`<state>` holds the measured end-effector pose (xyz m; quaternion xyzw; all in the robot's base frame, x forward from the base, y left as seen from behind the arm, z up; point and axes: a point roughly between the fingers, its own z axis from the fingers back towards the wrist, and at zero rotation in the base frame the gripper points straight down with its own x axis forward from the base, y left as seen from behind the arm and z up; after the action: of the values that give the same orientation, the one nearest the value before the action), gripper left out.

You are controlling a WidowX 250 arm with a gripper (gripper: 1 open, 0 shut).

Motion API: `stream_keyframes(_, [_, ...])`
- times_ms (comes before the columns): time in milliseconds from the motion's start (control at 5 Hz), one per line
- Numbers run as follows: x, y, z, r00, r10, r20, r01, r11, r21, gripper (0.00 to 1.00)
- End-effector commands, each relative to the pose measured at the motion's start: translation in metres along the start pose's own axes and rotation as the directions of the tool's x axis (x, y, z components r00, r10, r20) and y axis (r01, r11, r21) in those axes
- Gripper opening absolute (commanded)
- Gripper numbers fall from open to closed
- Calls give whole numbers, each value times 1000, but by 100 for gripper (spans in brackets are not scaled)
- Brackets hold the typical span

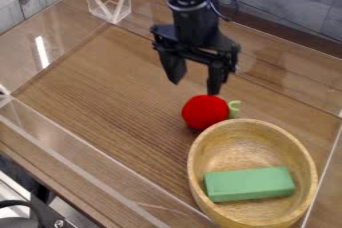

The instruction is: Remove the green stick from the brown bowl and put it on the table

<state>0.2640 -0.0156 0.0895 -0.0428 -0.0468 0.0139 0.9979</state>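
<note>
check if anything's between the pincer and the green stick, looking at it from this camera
Yes, in this view the red round fruit sits just below the open pincer, on the line toward the green stick. The rim of the brown bowl comes next. How high the pincer hangs above them can't be told.

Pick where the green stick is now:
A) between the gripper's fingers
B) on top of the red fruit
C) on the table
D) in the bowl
D: the green stick lies inside the bowl, within its rim.
</note>
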Motion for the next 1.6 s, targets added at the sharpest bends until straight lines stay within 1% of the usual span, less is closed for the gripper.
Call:
stream_keyframes(0, [-19,-27,6,986,-163,33,164,986,-22,100])
stream_keyframes(200, [-41,-51,9,966,-257,34,258,965,-39,100])
stream_keyframes(400, [-56,-68,11,944,-329,31,330,942,-59,100])
stream_keyframes(600, [-65,-79,-2,935,-351,38,353,933,-63,100])
stream_keyframes(800, [-69,-86,-18,922,-386,44,388,920,-57,100])
stream_keyframes(1000, [-72,-85,-32,923,-383,48,385,921,-53,100])
stream_keyframes(1200, [-70,-87,-33,929,-364,60,367,929,-46,100])
stream_keyframes(1400, [-60,-103,-32,902,-426,64,429,902,-51,100])
